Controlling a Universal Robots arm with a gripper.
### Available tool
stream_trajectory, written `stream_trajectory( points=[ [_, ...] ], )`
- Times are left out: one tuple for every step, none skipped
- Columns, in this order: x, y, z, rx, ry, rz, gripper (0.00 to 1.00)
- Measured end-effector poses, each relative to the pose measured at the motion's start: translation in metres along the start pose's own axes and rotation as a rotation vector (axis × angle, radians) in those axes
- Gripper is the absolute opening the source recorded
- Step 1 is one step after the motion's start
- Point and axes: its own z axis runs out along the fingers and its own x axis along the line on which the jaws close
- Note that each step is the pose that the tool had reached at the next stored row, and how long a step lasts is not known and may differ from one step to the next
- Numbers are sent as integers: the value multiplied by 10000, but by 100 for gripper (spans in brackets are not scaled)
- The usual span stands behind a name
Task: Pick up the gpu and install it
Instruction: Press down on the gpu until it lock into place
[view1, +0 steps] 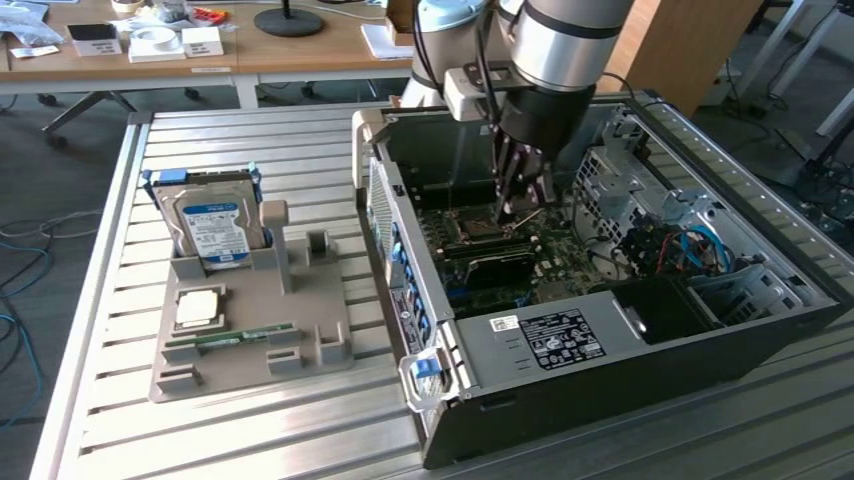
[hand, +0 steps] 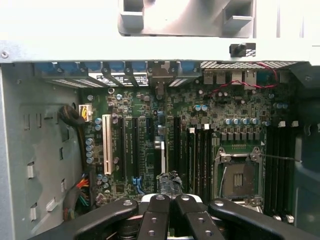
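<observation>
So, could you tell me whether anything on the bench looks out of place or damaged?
Nothing stands out. The hard drive stands in the grey holder, the memory stick lies in its slot, and the shut gripper hangs over the motherboard.

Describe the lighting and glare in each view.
Exterior view: daylight from the exterior view's right streaks the slatted table; the computer case interior stays shadowed. Wrist view: the case wall is overexposed to near-white, the motherboard evenly lit, the pincer dark.

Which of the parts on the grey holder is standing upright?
The hard drive with the blue-white label, upright at the far end of the grey holder; the square processor and the green memory stick lie flat.
</observation>
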Motion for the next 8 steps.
stream_trajectory(
  points=[
    [-4,0,9,2,-7,-1,11],
    [-5,0,23,1,-8,-1,11],
    [-7,0,40,1,-8,-1,11],
    [-8,1,57,0,-6,0,11],
    [-9,1,76,1,-8,-1,11],
    [-10,1,95,0,-7,0,11],
    [-10,2,113,0,-6,0,11],
    [-10,2,129,0,-6,0,11]
  ],
)
